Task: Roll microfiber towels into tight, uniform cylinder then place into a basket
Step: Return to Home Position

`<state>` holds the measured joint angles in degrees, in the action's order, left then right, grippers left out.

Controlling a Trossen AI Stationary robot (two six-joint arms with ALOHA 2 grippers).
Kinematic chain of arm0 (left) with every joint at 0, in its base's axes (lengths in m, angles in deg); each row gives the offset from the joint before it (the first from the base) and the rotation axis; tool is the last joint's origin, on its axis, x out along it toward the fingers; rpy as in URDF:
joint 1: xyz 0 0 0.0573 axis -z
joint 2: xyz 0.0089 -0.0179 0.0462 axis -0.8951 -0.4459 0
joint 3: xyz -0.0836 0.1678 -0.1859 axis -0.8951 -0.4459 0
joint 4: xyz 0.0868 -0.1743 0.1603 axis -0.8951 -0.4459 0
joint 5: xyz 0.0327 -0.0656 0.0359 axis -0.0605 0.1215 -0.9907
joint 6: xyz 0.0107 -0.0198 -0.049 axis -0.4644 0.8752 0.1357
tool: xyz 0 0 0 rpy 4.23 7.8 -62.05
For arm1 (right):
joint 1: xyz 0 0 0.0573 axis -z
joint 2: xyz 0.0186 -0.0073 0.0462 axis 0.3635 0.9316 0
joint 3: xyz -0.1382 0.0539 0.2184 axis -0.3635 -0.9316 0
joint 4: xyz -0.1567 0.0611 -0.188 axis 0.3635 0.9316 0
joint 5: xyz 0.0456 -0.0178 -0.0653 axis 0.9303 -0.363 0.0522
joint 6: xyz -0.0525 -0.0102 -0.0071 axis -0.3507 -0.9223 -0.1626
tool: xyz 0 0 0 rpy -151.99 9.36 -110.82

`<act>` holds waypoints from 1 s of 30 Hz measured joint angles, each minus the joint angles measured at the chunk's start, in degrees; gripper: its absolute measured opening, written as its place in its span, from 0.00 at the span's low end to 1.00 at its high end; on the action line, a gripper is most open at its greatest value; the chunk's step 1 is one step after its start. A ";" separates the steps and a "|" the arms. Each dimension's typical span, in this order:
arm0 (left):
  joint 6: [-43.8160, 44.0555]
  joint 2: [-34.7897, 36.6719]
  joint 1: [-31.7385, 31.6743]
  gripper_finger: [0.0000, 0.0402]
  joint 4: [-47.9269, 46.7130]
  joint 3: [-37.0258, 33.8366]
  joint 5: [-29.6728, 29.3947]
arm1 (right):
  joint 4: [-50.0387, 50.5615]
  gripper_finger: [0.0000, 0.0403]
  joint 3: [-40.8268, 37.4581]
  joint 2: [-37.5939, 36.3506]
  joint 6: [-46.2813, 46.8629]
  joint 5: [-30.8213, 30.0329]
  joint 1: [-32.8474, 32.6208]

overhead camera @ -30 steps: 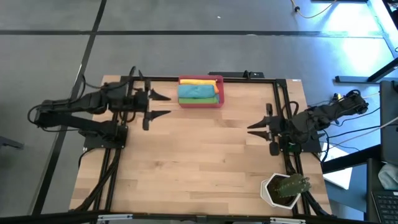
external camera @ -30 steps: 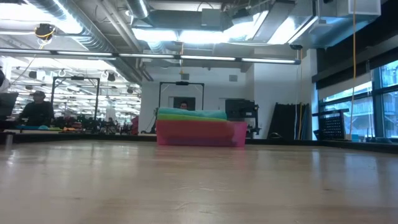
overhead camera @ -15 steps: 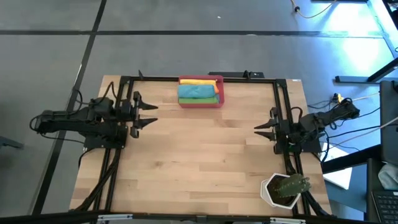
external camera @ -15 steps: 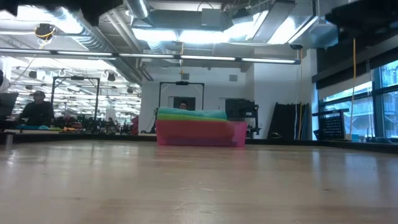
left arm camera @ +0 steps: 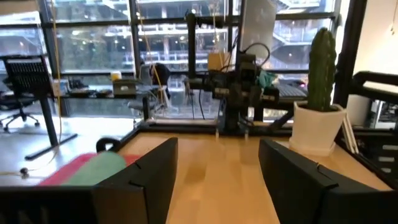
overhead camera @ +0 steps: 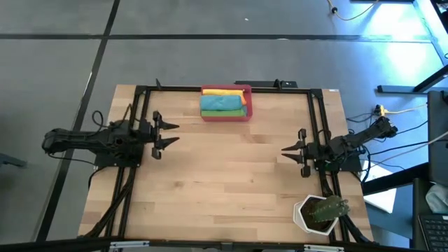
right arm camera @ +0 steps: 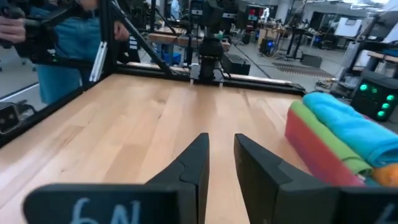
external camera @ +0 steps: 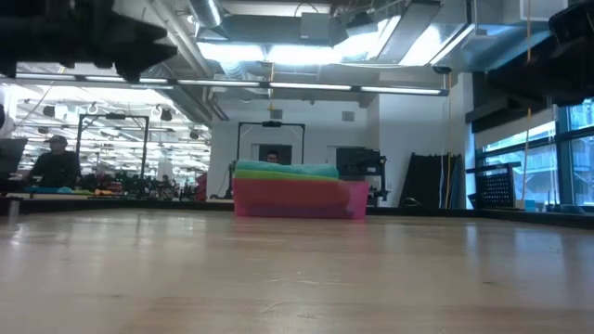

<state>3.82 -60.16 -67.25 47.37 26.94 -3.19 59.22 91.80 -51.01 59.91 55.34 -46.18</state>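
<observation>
- Both arms have drawn back over the last second. The left gripper (overhead camera: 171, 133), which hung just beside the small red-pink plastic rectangular basket (overhead camera: 225, 117), is now well apart from it on its left. The right gripper (overhead camera: 284, 150) has shifted only slightly and sits well apart on the basket's right, nearer the front.
- Only bare boards of the pale wooden table (overhead camera: 224, 189) lie between the basket and either gripper.
- A black metal frame rail (overhead camera: 182, 88) runs just behind the basket and on round the table.
- A white hexagonal pot holding a green cactus (overhead camera: 320, 213) stands far from the basket, at the front right corner beyond the right gripper.
- Past the table, the right wrist view catches a person in a blue top (right arm camera: 62, 56). The low view shows another person (external camera: 56, 162) seated far off, left of the basket.
- The basket is full of rolls. A teal-blue rolled microfiber towel (overhead camera: 222, 103) lies on top, with a yellow roll (overhead camera: 224, 90) behind it and a green roll (overhead camera: 225, 112) in front. An orange one (right arm camera: 387, 175) peeks out in the right wrist view.
- The left arm's fingers (left arm camera: 146, 180) are spread wide and empty, with the basket off to one side of the gap.
- The right arm's fingers (right arm camera: 193, 162) are drawn almost together with a slit between them, gripping nothing. The basket lies off to one side.
</observation>
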 joint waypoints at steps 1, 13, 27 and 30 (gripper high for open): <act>0.43 0.02 0.00 0.53 0.07 -0.66 0.00 | -0.91 0.19 -0.19 -0.09 0.11 -0.42 0.00; 4.13 0.45 0.15 0.53 1.25 -7.44 0.92 | -2.14 0.19 -0.58 -0.09 5.29 -0.62 0.09; 2.17 0.58 0.15 0.53 0.81 -7.44 1.09 | -2.07 0.19 -0.58 -0.07 6.17 -0.62 0.10; 2.17 0.58 0.15 0.53 0.79 -7.44 1.09 | -2.07 0.19 -0.58 -0.07 6.17 -0.62 0.10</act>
<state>5.99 -59.58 -67.09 48.17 19.50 -2.09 57.15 91.22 -51.08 66.08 54.72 -46.08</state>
